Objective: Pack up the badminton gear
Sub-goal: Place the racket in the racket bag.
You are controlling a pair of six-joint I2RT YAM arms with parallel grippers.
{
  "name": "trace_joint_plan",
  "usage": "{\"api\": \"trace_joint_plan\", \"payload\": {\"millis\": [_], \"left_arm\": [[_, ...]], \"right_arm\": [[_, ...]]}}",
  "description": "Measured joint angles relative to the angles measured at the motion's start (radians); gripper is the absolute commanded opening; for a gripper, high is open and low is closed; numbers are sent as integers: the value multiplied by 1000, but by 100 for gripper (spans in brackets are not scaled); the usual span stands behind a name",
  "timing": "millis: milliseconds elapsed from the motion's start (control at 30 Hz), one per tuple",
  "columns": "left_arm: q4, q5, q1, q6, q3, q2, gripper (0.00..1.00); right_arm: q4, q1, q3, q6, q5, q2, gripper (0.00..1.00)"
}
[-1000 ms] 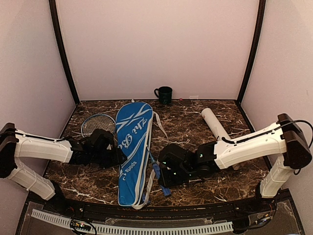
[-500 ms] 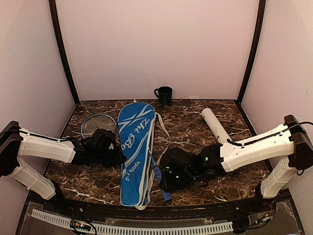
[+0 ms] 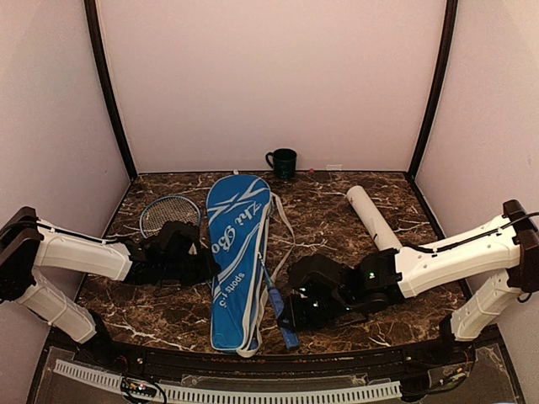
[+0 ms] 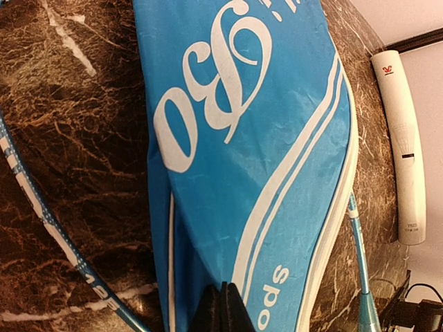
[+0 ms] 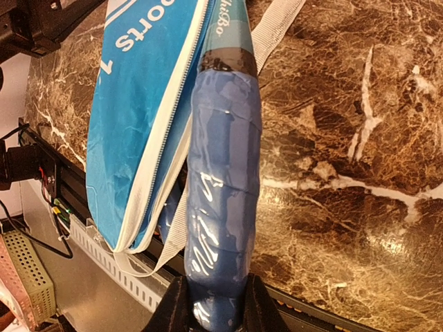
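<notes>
We see the blue cover (image 3: pixel 238 257) lying flat on the marble desk (image 3: pixel 337 210), centre-left, wide end toward the back wall and narrow end at the near edge, white lettering up. The left jaws sit low over the cover's left side near its middle. In the left wrist view the fingertips (image 4: pixel 223 308) are closed tip to tip on the fabric; we cannot tell if any fabric is pinched. The right jaws are clamped on the blue handle (image 5: pixel 221 180) of one racket, one finger on each side. The handle, wrapped in clear film, lies just beside the cover's near right edge, by the open white zipper edge (image 5: pixel 163 138). Its shaft (image 4: pixel 356 256) runs up along the cover's right rim; the head is hidden. The second racket (image 3: pixel 167 212) lies on the desk left of the cover with its round head showing and its lower part hidden by the left arm. A white strap (image 3: pixel 282 220) trails off the cover's right side. The white tube (image 3: pixel 373 217) lies at the right rear, well apart from the cover, with its near end behind the right arm. A dark mug (image 3: pixel 282 162) stands at the back wall.
</notes>
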State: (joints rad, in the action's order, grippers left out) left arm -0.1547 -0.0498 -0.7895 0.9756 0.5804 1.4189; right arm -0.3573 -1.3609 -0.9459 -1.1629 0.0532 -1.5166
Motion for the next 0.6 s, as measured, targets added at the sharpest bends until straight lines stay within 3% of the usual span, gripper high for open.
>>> {"api": "trace_joint_plan", "payload": {"millis": [600], "left_arm": [[-59,-25,-95,36,-21,-6,0]], "right_arm": [[40,42,-157,63,60,-218,0]]}}
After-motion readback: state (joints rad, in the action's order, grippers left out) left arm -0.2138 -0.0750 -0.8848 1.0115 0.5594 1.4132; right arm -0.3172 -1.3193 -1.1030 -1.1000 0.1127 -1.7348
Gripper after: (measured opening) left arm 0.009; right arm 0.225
